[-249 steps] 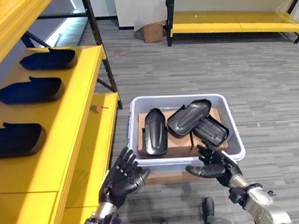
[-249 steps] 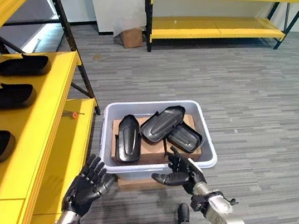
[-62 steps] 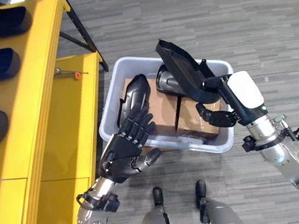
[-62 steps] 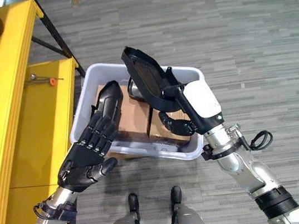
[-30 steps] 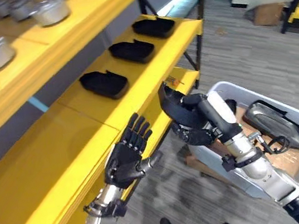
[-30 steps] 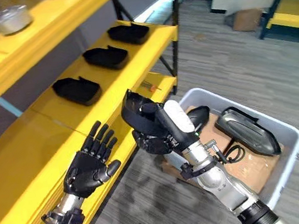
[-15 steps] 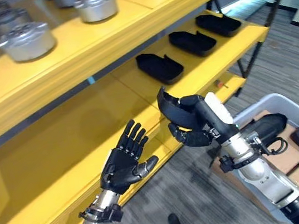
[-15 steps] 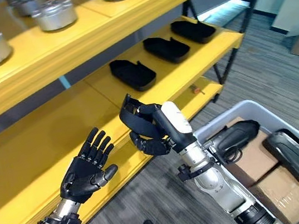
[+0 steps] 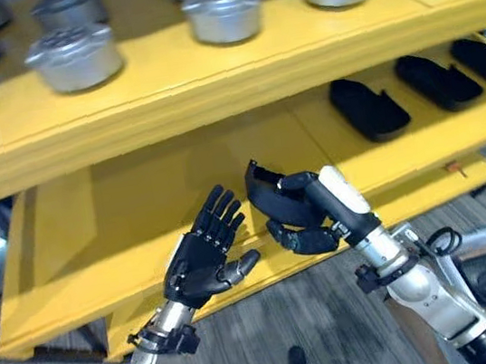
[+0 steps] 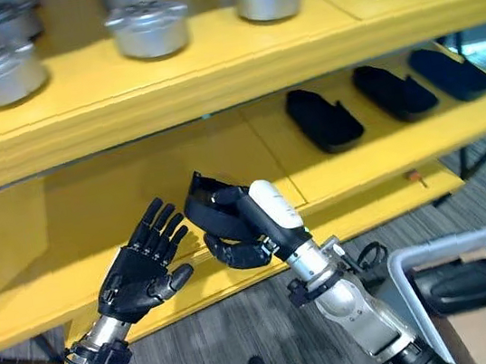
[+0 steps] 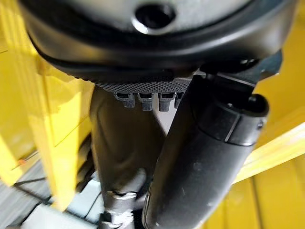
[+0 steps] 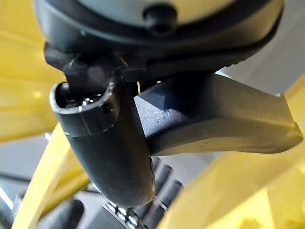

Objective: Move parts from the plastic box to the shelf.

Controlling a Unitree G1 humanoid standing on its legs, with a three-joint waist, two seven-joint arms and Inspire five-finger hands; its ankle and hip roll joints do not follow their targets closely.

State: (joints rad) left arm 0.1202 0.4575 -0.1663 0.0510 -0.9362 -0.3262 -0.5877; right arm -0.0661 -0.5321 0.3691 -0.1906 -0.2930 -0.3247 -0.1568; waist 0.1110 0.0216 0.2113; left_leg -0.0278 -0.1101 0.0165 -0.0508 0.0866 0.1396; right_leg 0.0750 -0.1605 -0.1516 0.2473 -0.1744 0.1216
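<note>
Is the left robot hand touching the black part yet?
Apart. In the left eye view, yellow shelf shows between the open left robot hand and the black part gripped in the right robot hand.

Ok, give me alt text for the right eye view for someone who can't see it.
The right hand holds a black part in front of the yellow shelf, with the left hand open beside it. Three black parts lie further along the shelf, and silver pots stand on the level above.

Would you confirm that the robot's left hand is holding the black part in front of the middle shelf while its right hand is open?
Not quite: the right hand holds the black part, fingers curled round it, and the left hand is open. The left eye view shows both before the middle shelf.
</note>
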